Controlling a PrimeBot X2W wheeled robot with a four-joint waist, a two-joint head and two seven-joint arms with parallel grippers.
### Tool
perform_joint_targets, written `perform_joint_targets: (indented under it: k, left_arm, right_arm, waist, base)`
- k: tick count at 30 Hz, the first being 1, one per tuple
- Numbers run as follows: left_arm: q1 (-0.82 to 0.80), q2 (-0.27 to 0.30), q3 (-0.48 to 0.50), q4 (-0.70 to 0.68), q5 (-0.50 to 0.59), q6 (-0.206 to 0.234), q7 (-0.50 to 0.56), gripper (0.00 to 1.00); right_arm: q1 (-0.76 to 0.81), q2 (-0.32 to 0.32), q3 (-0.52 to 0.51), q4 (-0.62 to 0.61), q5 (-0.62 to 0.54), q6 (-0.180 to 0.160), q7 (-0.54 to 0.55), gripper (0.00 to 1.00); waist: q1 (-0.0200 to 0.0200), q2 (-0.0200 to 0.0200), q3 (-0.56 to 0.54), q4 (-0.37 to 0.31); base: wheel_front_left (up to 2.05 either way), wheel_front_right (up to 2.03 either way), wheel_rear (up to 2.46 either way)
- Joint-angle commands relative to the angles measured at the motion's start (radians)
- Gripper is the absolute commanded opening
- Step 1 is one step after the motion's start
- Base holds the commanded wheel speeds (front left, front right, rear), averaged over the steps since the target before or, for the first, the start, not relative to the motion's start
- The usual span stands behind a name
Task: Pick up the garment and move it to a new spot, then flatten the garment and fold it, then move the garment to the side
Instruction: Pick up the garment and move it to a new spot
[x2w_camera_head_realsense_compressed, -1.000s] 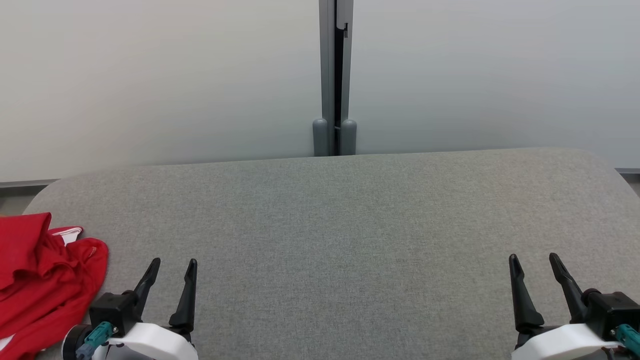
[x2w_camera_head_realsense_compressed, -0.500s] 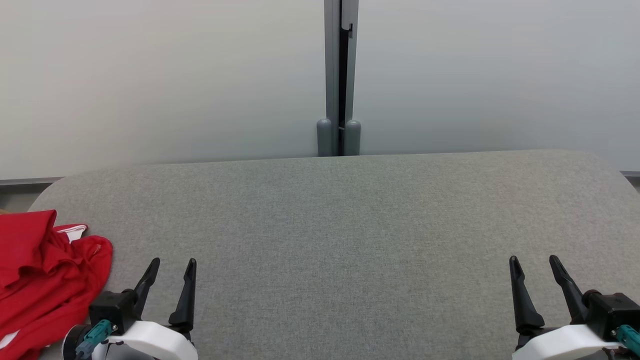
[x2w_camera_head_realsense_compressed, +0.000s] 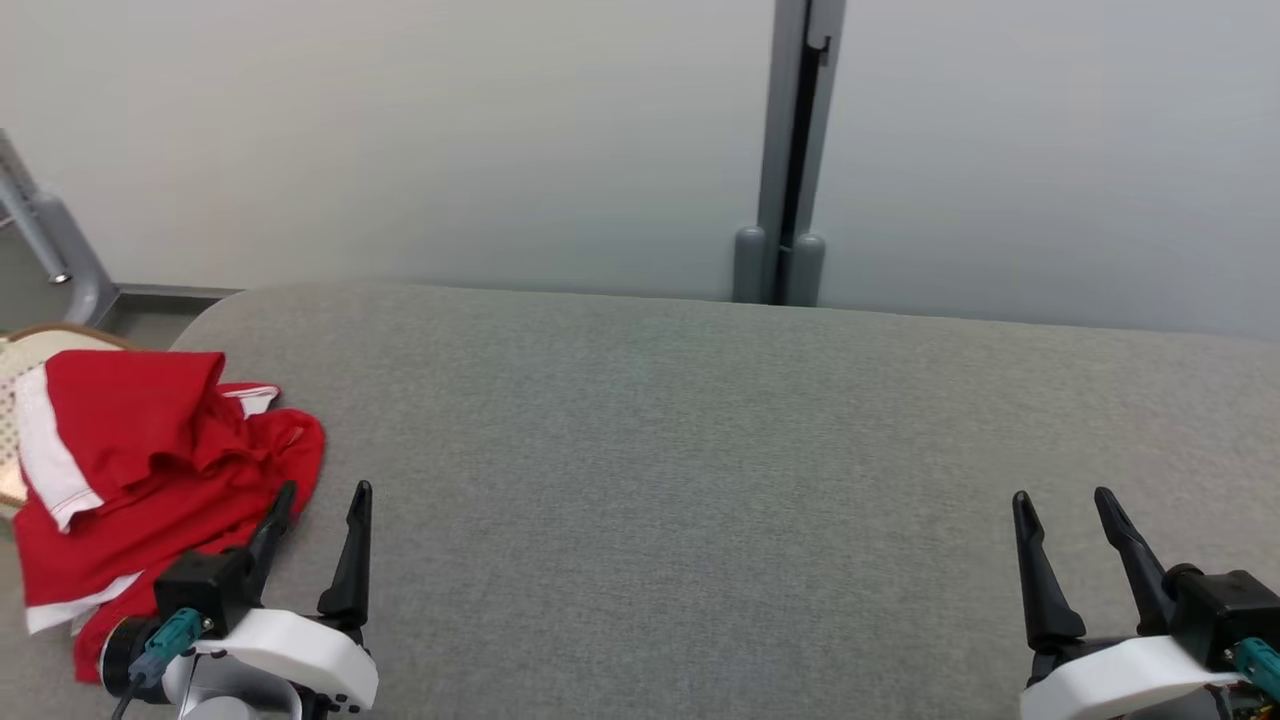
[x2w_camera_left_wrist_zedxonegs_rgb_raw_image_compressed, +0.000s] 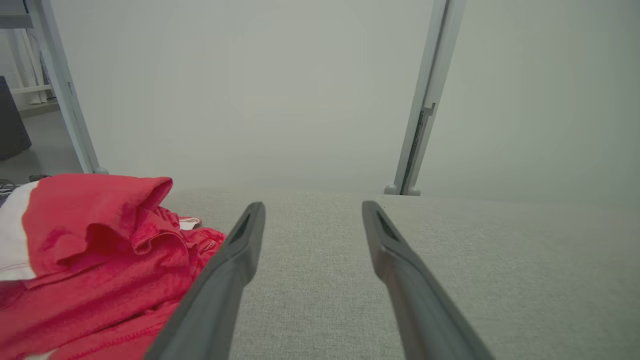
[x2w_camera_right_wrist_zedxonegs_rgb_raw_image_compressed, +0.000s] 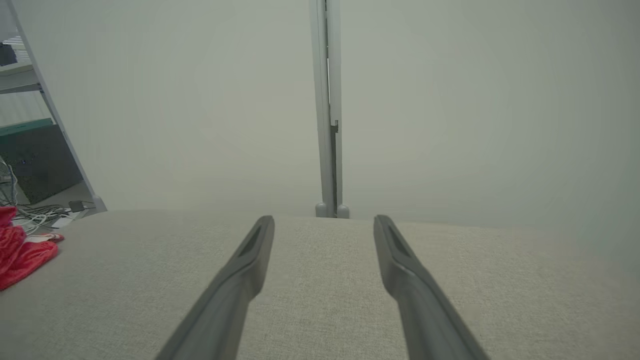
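We see the red garment (x2w_camera_head_realsense_compressed: 150, 450) crumpled at the table's (x2w_camera_head_realsense_compressed: 700, 450) left end, overlapping a tan-rimmed thing (x2w_camera_head_realsense_compressed: 30, 343), cut off, unidentifiable. Left gripper (x2w_camera_head_realsense_compressed: 325, 488) and right gripper (x2w_camera_head_realsense_compressed: 1062, 495) are spread wide, empty.

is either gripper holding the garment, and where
Nothing is held: the left gripper and right gripper are open and empty; the red garment lies crumpled beside the left one.

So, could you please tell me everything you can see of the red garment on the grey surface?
The red garment is a soft-looking knit with white bands and stitched hems, crumpled in a loose heap, not spread. It lies at the left end of the grey padded surface, reaching its edge. The open fingers of the left gripper stand beside it; contact cannot be told.
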Motion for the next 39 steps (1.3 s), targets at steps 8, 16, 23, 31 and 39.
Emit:
perform_joint_targets:
  k: [8,16,23,31,39]
  left_arm:
    - [-0.031,0.019,0.018,0.006,-0.005,0.009,-0.004,1.00]
    - [-0.028,0.035,0.039,0.011,-0.006,0.009,-0.004,1.00]
    - [-0.037,0.032,0.044,0.011,-0.003,0.007,-0.004,1.00]
    - [-0.041,0.028,0.047,0.011,0.005,0.009,-0.004,1.00]
    - [-0.076,0.024,0.061,0.037,-0.020,-0.001,-0.004,1.00]
  right_arm:
    - [-0.016,-0.002,0.029,-0.004,0.012,0.000,-0.001,1.00]
    - [-0.033,-0.002,0.056,0.009,0.022,0.000,-0.006,1.00]
    - [-0.040,-0.002,0.062,0.026,0.031,0.000,-0.016,1.00]
    - [-0.045,-0.002,0.062,0.032,0.027,0.000,-0.016,1.00]
    - [-0.061,-0.002,0.071,0.020,0.021,0.000,0.003,1.00]
  waist:
    - [0.0000,0.0000,0.019,0.186]
    - [0.0000,0.0000,0.016,0.286]
    - [0.0000,0.0000,0.016,0.305]
    - [0.0000,0.0000,0.017,0.302]
    - [0.0000,0.0000,0.049,0.280]
  base:
    - [0.00,0.00,0.00]
    - [0.00,0.00,0.00]
    - [0.00,0.00,0.00]
    - [0.00,0.00,0.00]
    - [0.00,0.00,0.00]
